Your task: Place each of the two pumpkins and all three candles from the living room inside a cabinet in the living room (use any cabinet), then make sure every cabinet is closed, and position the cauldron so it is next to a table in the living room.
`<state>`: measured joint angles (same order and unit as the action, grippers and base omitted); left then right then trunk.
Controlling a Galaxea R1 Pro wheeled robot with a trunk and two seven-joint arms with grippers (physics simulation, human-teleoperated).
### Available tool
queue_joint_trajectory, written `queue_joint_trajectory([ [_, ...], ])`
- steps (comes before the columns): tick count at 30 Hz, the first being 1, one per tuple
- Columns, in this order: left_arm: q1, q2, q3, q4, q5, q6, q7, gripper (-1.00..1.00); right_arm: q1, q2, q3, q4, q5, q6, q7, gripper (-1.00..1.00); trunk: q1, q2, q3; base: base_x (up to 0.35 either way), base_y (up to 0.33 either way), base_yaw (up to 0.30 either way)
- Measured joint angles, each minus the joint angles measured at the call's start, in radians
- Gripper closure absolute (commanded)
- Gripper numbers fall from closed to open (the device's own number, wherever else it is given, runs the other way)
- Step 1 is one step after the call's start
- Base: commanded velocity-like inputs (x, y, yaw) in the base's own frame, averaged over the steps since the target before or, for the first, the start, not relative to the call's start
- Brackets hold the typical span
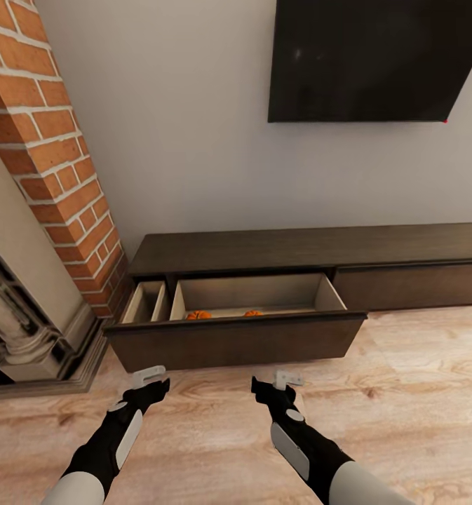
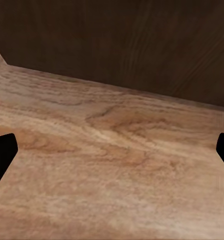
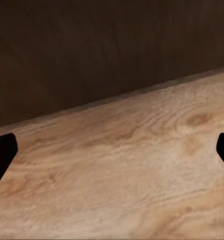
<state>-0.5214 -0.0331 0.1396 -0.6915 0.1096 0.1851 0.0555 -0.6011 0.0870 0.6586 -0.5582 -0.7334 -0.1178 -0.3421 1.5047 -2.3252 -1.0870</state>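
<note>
Black fingers (image 2: 2, 152) spread, grainy dark-brown cabinet (image 1: 236, 340), round orange pumpkins (image 1: 199, 315)

The drawer front (image 1: 236, 340) hides most of two orange things, perhaps pumpkins (image 1: 199, 315), inside the cabinet (image 1: 299, 249)

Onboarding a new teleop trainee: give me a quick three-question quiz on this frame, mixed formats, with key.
1. True or false: the cabinet's left drawer is pulled out.
2. The orange pumpkins lie: A) on the cabinet top, B) inside the open drawer, C) on the floor.
3. Fill in: both the left hand and the right hand hover in front of the drawer, fingers spread and ____.

Key: 1 true; 2 B; 3 empty.
</note>
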Motion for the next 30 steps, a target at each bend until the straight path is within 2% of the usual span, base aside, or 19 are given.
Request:
queue_joint_trajectory([
  [5,0.0,0.0,0.0,0.002,0.0,-0.007,0.022,-1.0,0.0,0.005,-0.005,0.011,0.163,-0.013,-0.004,-1.0,0.019,-0.035,-0.016,0.0,0.0,0.0],
  [8,0.0,0.0,-0.004,0.002,0.001,-0.008,0.055,-1.0,0.0,0.006,-0.008,0.012,0.198,-0.029,-0.004,-1.0,0.031,-0.056,-0.025,0.0,0.0,0.0],
  [15,0.001,0.0,-0.022,0.039,0.002,-0.108,0.083,-1.0,0.0,0.006,-0.016,0.013,0.203,-0.053,-0.005,-1.0,0.058,-0.105,-0.047,0.0,0.0,0.0],
  [19,0.001,0.0,-0.023,0.048,0.002,-0.122,0.084,-1.0,0.0,0.006,-0.017,0.014,0.201,-0.07,-0.006,-1.0,0.073,-0.133,-0.06,0.0,0.0,0.0],
  [25,0.001,0.0,-0.024,0.049,0.001,-0.127,0.084,-1.0,0.001,0.006,-0.016,0.073,0.203,-0.09,-0.005,-1.0,0.095,-0.174,-0.078,0.0,0.0,0.0],
  [28,0.001,0.0,-0.024,0.049,0.001,-0.128,0.084,-1.0,0.001,0.007,-0.014,0.091,0.205,-0.148,-0.005,-1.0,0.097,-0.175,-0.09,0.0,0.0,0.0],
  [30,0.002,0.0,-0.024,0.05,0.001,-0.134,0.084,-1.0,0.001,0.007,-0.013,0.097,0.205,-0.231,-0.005,-1.0,0.098,-0.176,-0.098,0.0,0.0,0.0],
])
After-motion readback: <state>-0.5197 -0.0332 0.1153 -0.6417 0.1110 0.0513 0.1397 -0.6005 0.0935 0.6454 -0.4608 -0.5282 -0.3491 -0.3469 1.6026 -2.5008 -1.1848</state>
